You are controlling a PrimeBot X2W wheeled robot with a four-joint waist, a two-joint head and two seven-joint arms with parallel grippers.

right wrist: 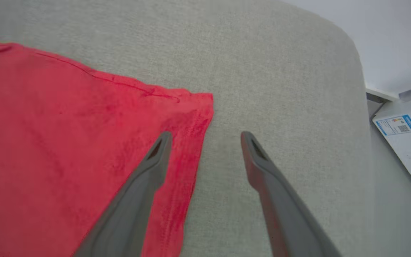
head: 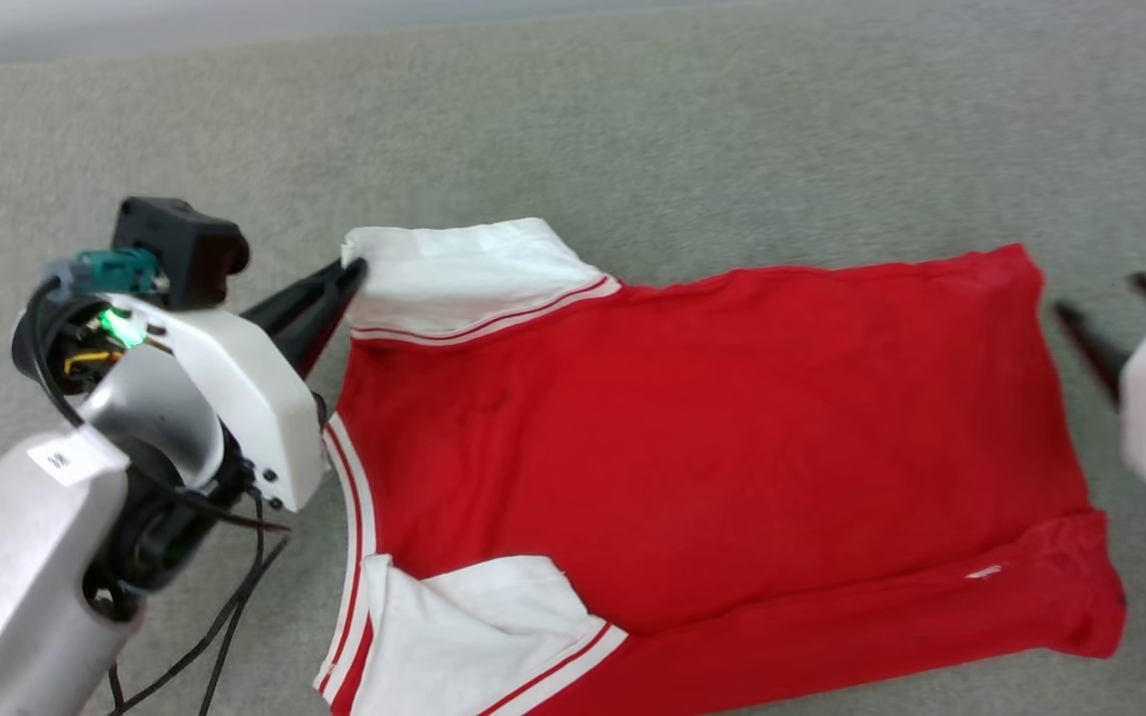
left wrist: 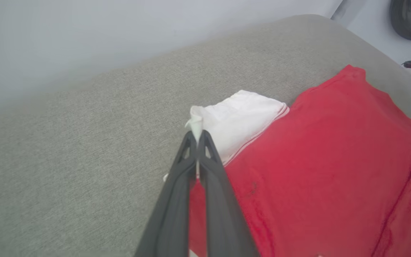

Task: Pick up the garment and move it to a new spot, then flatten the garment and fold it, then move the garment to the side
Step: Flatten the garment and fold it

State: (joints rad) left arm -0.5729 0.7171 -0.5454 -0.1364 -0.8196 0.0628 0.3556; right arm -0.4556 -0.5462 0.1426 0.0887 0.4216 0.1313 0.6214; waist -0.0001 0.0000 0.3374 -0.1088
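- Pinching the far white sleeve of the garment at its corner, the left gripper has its jaws closed on the cloth.
- At the garment's hem corner hovers the right gripper, jaws wide and holding nothing; the head view blurs it.
- Under the garment, spread flat, lies grey upholstery; the near sleeve is cut off.

The left gripper is pinching the white sleeve corner of the garment, fingers pressed together. The right gripper is hovering beside the garment's hem corner, fingers spread apart.
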